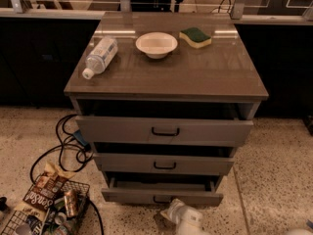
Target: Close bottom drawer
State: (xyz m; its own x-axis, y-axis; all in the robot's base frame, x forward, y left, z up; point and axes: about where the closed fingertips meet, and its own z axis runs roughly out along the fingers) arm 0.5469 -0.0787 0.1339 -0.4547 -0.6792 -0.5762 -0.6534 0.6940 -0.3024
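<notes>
The bottom drawer (127, 196) stands pulled open at lower centre, under the middle drawer (205, 164). The white gripper (177, 213) sits just before its front, at the bottom edge; whether it is clenched or released cannot be told. An off-centre push could skew and jam the drawer.

On the cabinet top (195, 75) lie a bottle (100, 57), a white bowl (156, 44) and a sponge (195, 36); the claw (177, 211) sits low in front.

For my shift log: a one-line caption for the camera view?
Gripper hovers at the front of the pulled-out bottom drawer, not yet closed.
</notes>
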